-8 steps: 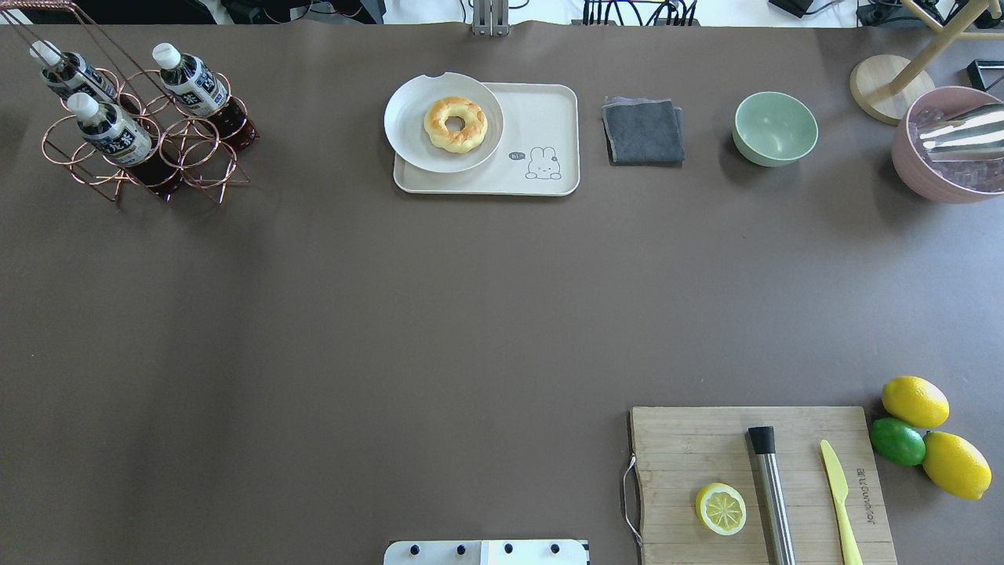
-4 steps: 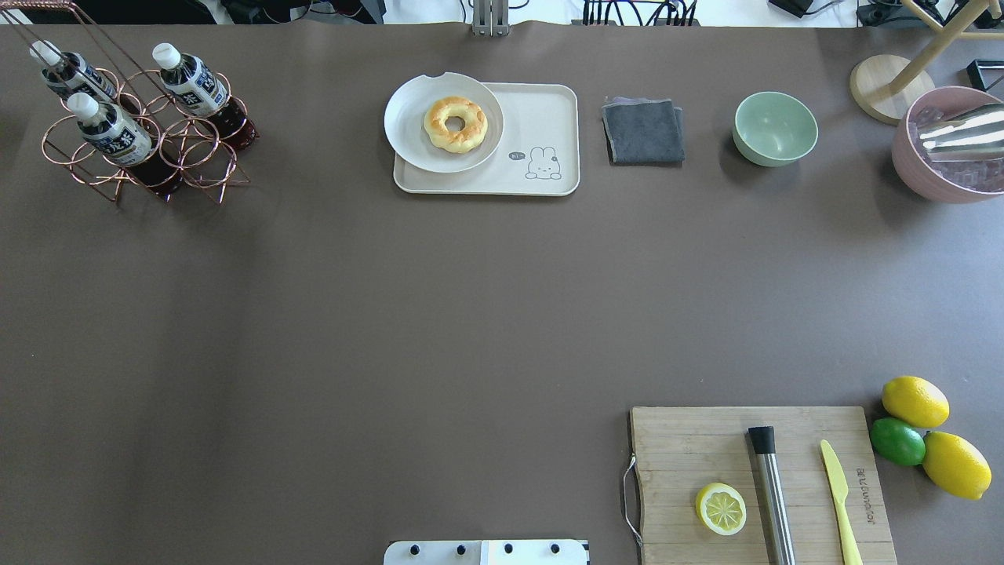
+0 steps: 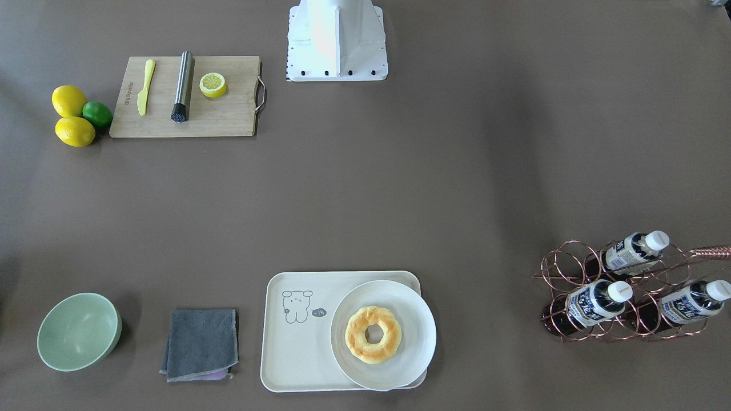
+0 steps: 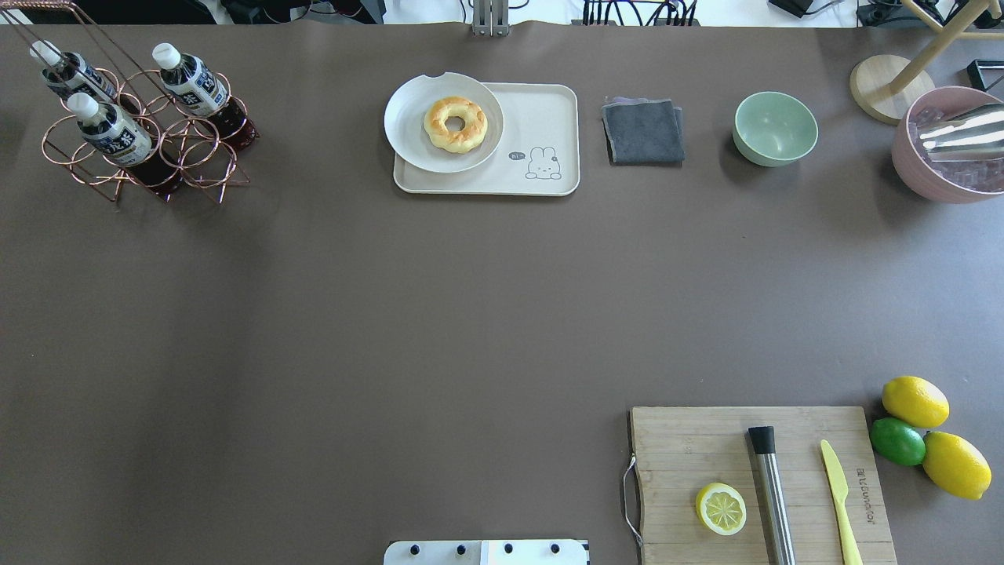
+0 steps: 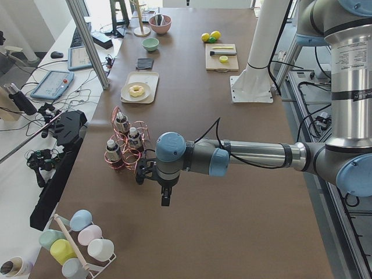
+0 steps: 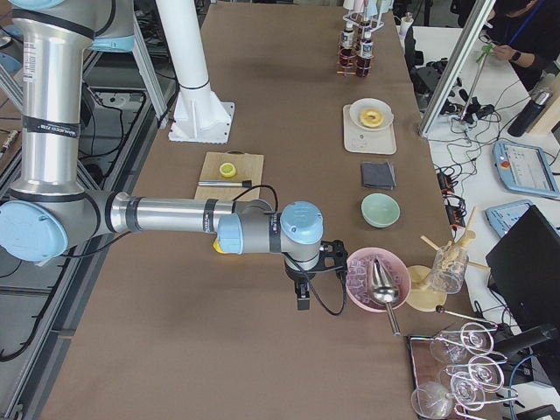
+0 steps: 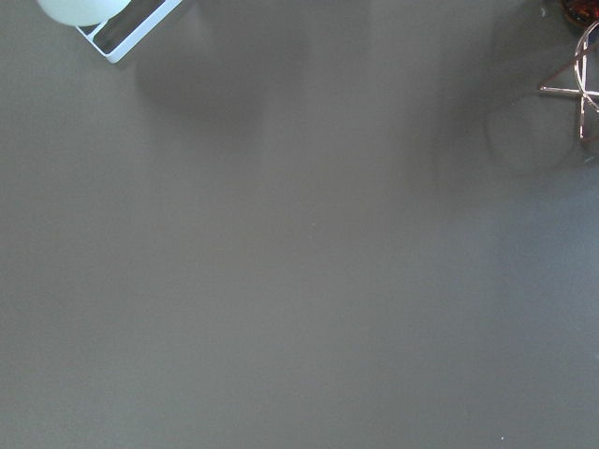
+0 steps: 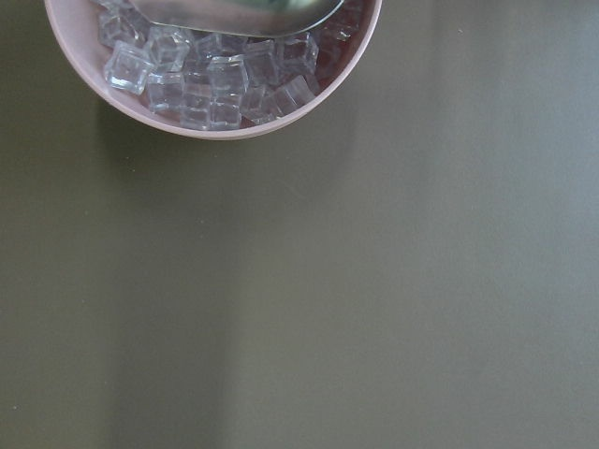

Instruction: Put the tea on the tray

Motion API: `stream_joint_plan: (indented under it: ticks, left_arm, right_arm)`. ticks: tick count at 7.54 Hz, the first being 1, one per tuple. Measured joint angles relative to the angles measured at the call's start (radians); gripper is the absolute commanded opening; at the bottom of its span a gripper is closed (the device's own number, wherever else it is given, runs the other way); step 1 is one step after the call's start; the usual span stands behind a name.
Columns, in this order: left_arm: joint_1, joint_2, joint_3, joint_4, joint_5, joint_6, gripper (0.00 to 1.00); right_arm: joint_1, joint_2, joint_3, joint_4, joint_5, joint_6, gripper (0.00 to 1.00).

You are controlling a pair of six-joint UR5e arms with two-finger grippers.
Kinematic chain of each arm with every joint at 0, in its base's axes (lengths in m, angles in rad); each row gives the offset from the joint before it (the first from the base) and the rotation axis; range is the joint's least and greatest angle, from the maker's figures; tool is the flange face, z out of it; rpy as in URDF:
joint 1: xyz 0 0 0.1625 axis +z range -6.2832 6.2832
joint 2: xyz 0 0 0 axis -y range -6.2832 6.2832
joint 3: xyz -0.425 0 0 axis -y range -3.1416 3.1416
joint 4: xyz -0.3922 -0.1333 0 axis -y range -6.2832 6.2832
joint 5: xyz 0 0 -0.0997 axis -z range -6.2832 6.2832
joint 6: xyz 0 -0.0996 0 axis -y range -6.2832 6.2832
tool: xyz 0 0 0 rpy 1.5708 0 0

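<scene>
Three alike tea bottles [image 4: 188, 78] [image 4: 116, 129] [image 4: 69, 72] stand tilted in a copper wire rack [image 4: 200, 169] at the table's far left; they also show in the front view [image 3: 597, 299]. The cream tray [image 4: 541, 118] lies at the far middle, with a round white plate [image 4: 408, 133] and a doughnut [image 4: 455, 124] on its left part. My left gripper [image 5: 166, 197] hangs over bare table just beside the rack [image 5: 125, 145]. My right gripper [image 6: 303, 297] hangs beside the pink ice bowl [image 6: 376, 278]. I cannot tell whether either is open or shut.
A grey cloth [image 4: 643, 131], a green bowl [image 4: 775, 128] and the pink bowl of ice with a scoop [image 4: 949, 145] stand right of the tray. A wooden cutting board [image 4: 682, 447] with half a lemon, a steel rod and a knife lies near right, lemons and a lime [image 4: 914, 402] beside it.
</scene>
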Motion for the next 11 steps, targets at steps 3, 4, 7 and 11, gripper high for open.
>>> stream_joint_plan:
  ticks: [3, 4, 7, 11]
  left_arm:
    - [-0.002, 0.022, 0.012, -0.165, -0.096, -0.004, 0.99]
    - [-0.002, 0.014, 0.019, -0.266, -0.103, -0.027, 0.99]
    - [0.067, -0.116, 0.028, -0.386, -0.042, -0.229, 1.0]
    - [0.314, -0.156, -0.05, -0.563, 0.288, -0.616, 0.97]
  right_arm:
    - [0.0, 0.006, 0.018, 0.118, 0.021, 0.014, 1.0]
    - [-0.002, 0.034, 0.03, 0.135, 0.028, 0.027, 1.0]
    - [-0.07, 0.097, 0.03, 0.144, 0.01, 0.037, 1.0]
    - [-0.098, 0.097, 0.025, 0.15, 0.009, 0.08, 1.0]
